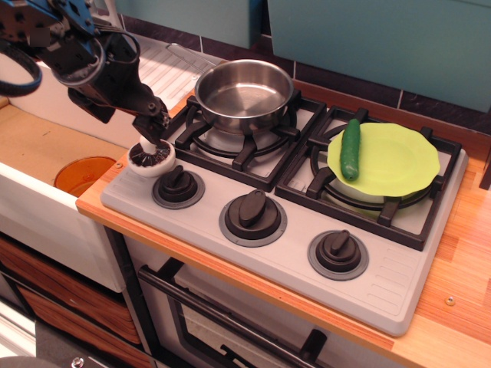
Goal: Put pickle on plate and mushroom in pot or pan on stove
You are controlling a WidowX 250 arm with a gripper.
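So pickle (350,149) on plate (399,161), pan (244,93) empty, hand (150,138) pinching mushroom (149,158).

Pan (244,93): polished metal, mirror-bright. Stove (291,253): matt grey plastic; burner grates (253,146) and knobs (252,208) matt black. Plate (395,161): smooth lime plastic. Pickle (350,149): glossy green. Mushroom (150,159): ribbed dark gills, smooth white rim. Counter (460,261): wood-grain laminate.

Warm, even indoor light falls from above, leaving soft short shadows under the burner grates. The steel pan (244,93) carries pale glare on its floor and rim. The arm at far left is slightly blurred; the near-left corner sinks into dimness.
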